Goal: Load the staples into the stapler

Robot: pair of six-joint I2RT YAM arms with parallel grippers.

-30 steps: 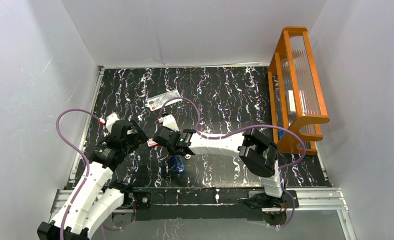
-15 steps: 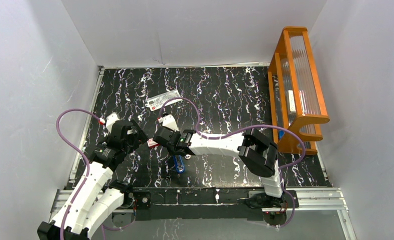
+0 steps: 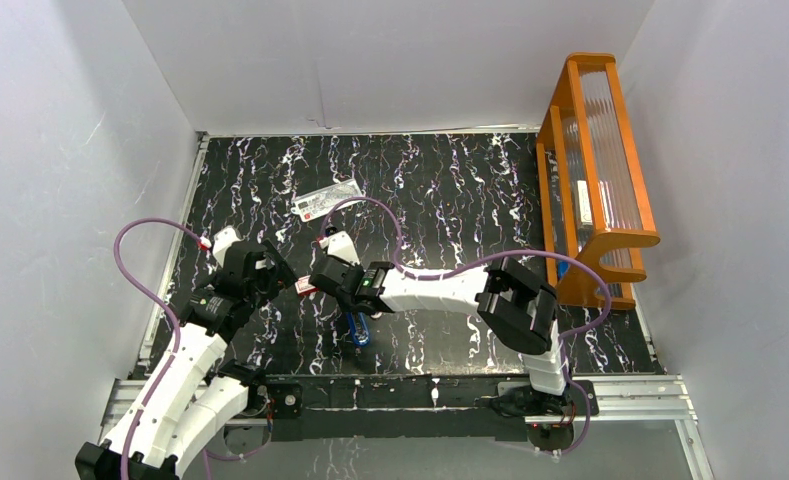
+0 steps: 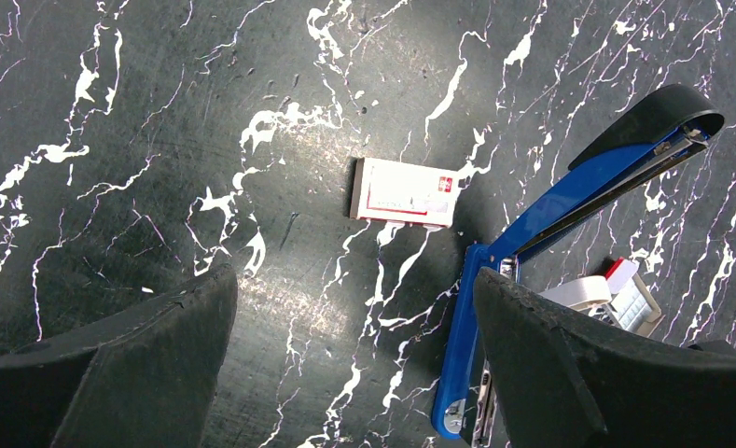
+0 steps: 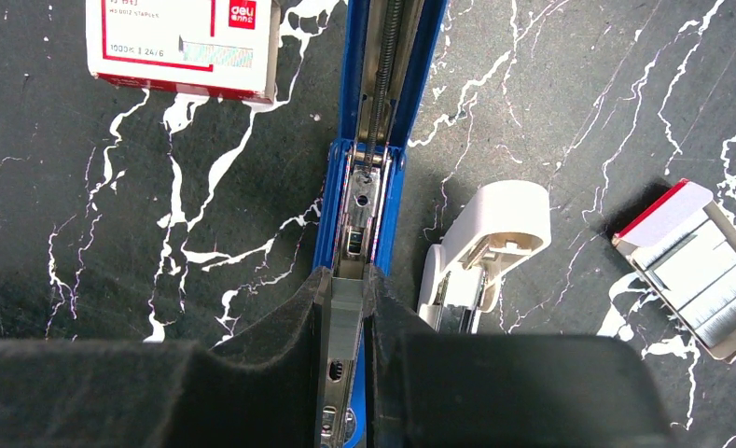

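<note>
Right wrist view counts one stapler (image 5: 375, 112), one sleeve (image 5: 182, 42), one tray (image 5: 695, 280) and one white plastic piece (image 5: 485, 247), all lying on the black marbled table (image 5: 578, 93). The stapler lies open, its blue top with the spring swung away from the rail. The right gripper (image 5: 347, 280) has its fingers pressed together on a thin grey strip (image 5: 345, 313), held in line with the rail and right over it; whether the strip touches the rail cannot be told. The sleeve lies just beside the blue top, apart from it. The white piece lies just on the other side of the stapler, and the tray lies beyond that.

The tray is open and holds silvery staples in rows. The sleeve shows only its printed red-and-white face, so its inside cannot be seen.

Left wrist view has the left gripper (image 4: 354, 373) spread wide and empty above the table, with the sleeve between its fingers and farther out.

Top view adds one flat packet (image 3: 327, 199) well apart toward the far side, and one orange rack (image 3: 595, 170) at the right edge, with something pale behind its ribbed clear panel.
</note>
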